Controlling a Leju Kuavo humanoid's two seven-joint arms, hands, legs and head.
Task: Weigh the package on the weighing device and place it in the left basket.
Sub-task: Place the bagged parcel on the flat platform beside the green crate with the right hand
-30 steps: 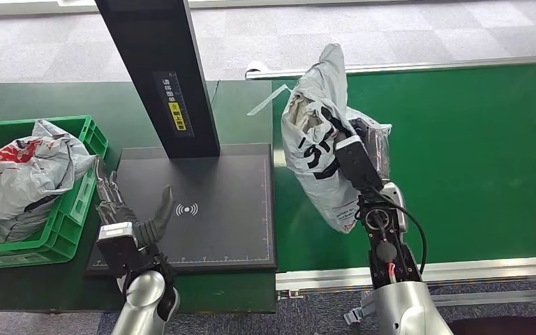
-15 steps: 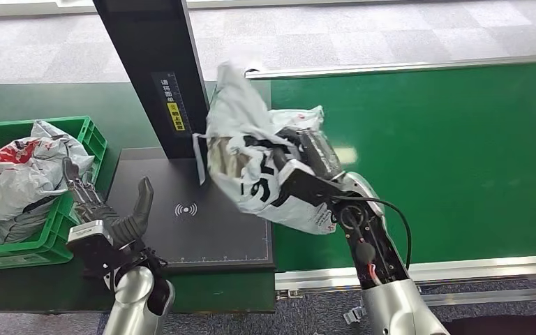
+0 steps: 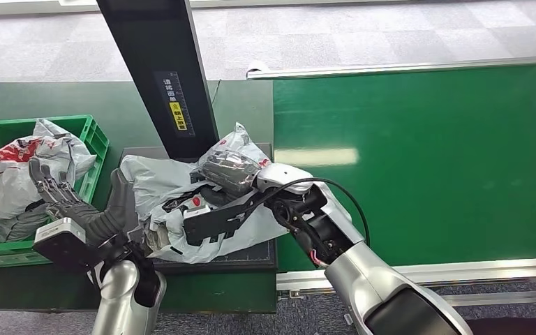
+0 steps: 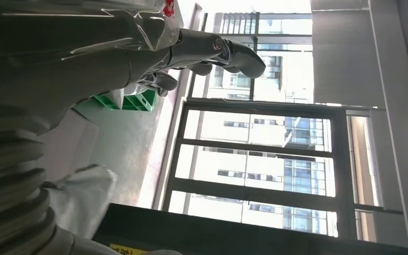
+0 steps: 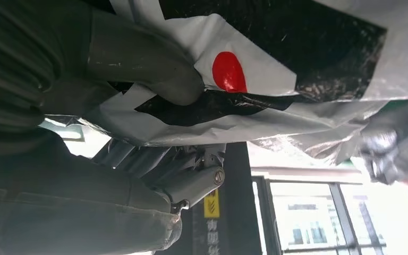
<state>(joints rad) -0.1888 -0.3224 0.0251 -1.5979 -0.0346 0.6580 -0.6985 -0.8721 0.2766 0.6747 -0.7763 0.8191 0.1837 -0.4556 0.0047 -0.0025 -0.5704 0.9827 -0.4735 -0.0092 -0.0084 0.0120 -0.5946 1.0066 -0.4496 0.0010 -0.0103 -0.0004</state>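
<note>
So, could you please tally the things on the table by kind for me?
Grey packages: 2, one on the scale, one in the basket
Green baskets: 1
Black scales: 1
Total: 4

Grey carpet tiles (image 3: 391, 35) cover the floor beyond a green belt (image 3: 447, 153); daylight pours through tall dark-framed windows (image 4: 255, 159) facing a neighbouring building.
</note>
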